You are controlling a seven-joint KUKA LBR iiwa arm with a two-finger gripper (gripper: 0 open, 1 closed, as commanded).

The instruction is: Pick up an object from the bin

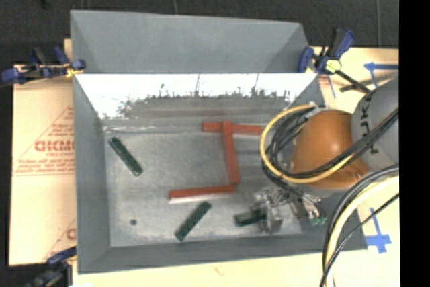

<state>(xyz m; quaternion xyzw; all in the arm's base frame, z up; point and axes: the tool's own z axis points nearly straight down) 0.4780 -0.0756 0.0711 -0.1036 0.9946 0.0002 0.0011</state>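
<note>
My gripper (271, 210) is low in the bin's front right corner, under the orange wrist cover. A small dark green piece (247, 218) lies on the floor right against its left side, partly hidden by it. I cannot tell whether the piece is gripped. A dark green bar (193, 220) lies tilted to the left of that, near the front wall. A red and white strip (201, 193) lies flat just behind the bar.
A red strip (230, 154) runs back from the red and white one and meets another red strip (234, 128) near the back. A third dark green bar (125, 156) lies at the left. Cables loop round the wrist.
</note>
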